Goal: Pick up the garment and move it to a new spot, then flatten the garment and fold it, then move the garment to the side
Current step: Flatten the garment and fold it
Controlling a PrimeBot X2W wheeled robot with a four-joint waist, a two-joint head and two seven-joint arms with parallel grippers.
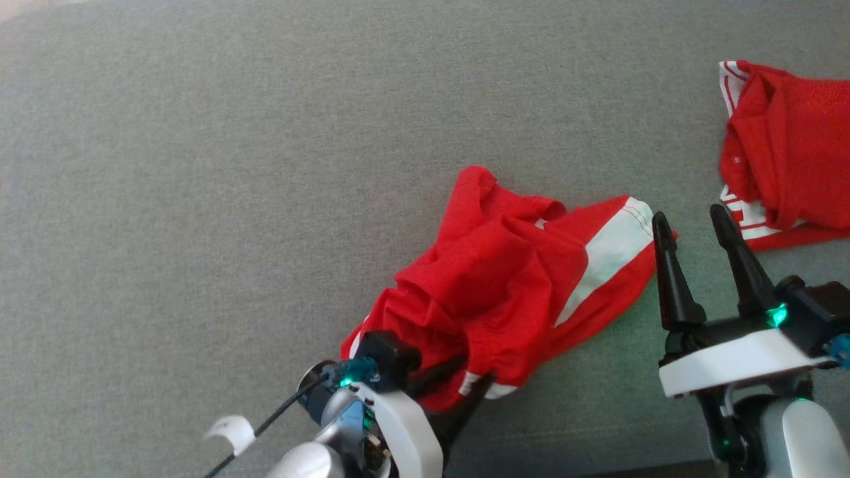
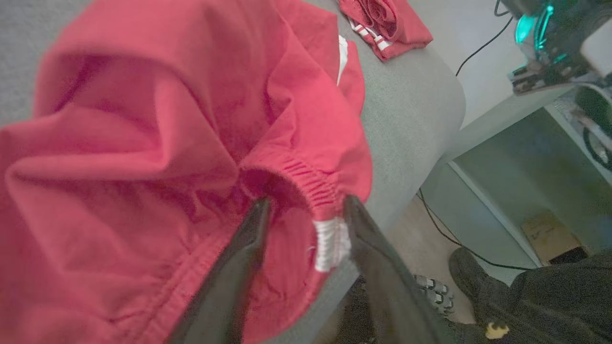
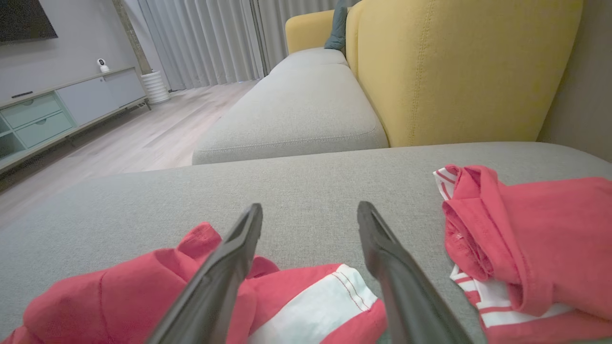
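Soft floppy garment (image 1: 505, 279), will bunch, so grab the elastic waistband (image 2: 311, 181); left pincer (image 2: 307, 203) sits wide around it, right pincer (image 1: 688, 216) wide, empty

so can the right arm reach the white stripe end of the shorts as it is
Probably yes: the right gripper is open right at the white stripe of the shorts, with nothing in between.

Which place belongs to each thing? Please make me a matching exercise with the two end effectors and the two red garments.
1 left end effector
2 right end effector
3 crumpled garment
4 second garment

A far right of the cushion
B cushion's middle
C astride a waistband
D open, beside a white stripe

Pairs: 1-C, 2-D, 3-B, 4-A
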